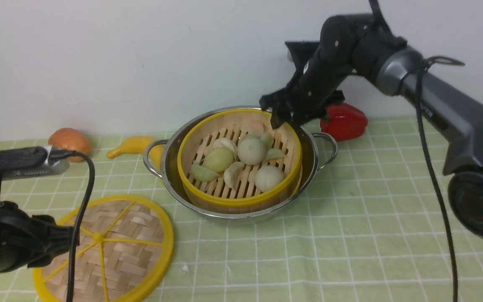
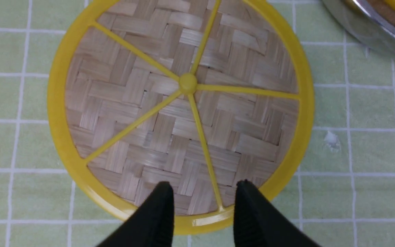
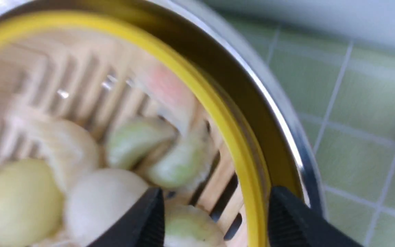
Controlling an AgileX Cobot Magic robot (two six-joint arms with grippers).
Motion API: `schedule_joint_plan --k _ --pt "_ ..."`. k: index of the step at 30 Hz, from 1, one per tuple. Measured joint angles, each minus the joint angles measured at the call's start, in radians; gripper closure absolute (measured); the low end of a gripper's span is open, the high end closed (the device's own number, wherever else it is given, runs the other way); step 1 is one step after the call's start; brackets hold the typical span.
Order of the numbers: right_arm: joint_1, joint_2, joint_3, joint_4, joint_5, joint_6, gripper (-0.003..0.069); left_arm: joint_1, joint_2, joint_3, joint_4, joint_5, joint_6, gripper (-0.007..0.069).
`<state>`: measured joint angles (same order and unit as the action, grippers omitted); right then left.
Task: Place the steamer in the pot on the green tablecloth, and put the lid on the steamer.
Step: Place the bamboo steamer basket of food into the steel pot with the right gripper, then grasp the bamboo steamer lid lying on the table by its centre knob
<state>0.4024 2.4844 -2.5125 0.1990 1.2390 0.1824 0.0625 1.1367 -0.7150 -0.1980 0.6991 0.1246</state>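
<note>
Front: the pot (image 1: 169,172) sat on the green tablecloth (image 1: 350,218). The steamer (image 1: 237,202) was inside the pot, upright, with toy buns and dumplings (image 1: 252,151) on its slats. The right gripper (image 1: 285,119) was at the steamer's far-right rim with its jaws spread and nothing pinched. The lid (image 1: 120,247) lay flat on the cloth, front-left of the pot and apart from it. A red bell pepper (image 1: 344,121) lay behind the pot's right handle. A yellow toy (image 1: 134,144) lay just beside the left handle, and a round orange fruit (image 1: 70,140) further left.

Left wrist: the left gripper (image 2: 204,188) was over the lid's (image 2: 183,113) rim, fingers (image 2: 159,212) apart and gripping nothing. They weren't touching the lid. A corner of the pot (image 2: 365,37) showed near the lid.

Right wrist: blurred. The fingers (image 3: 146,223) straddled the steamer's yellow rim (image 3: 197,79), one inside and one between rim and pot wall (image 3: 273,96), with a gap showing.
</note>
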Motion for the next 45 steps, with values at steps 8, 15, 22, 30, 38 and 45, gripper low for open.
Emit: schedule_joint_plan --k 8,15,22,30,38,45 --pt "-0.033 -0.257 0.011 -0.091 -0.007 -0.047 0.0234 0.000 0.216 -0.145 -0.003 0.008 0.000 0.0382" --pt "-0.071 -0.532 0.159 -0.106 -0.011 -0.064 0.0233 0.000 0.420 -0.210 0.011 0.008 0.000 0.0382" --pt "-0.075 -0.913 0.448 -0.119 -0.010 -0.134 0.0233 0.000 0.589 -0.293 0.014 0.002 0.000 0.0382" --pt "-0.076 -1.206 0.689 -0.247 -0.008 -0.134 0.0233 0.000 0.653 -0.313 0.000 0.005 0.000 0.0393" --pt "-0.076 -1.330 0.775 -0.378 -0.005 -0.093 0.0233 0.000 0.648 -0.354 0.011 0.090 -0.031 0.0508" --pt "-0.076 -1.410 0.853 -0.510 -0.006 -0.082 0.0233 -0.001 0.553 -0.508 0.229 0.311 -0.152 0.0508"
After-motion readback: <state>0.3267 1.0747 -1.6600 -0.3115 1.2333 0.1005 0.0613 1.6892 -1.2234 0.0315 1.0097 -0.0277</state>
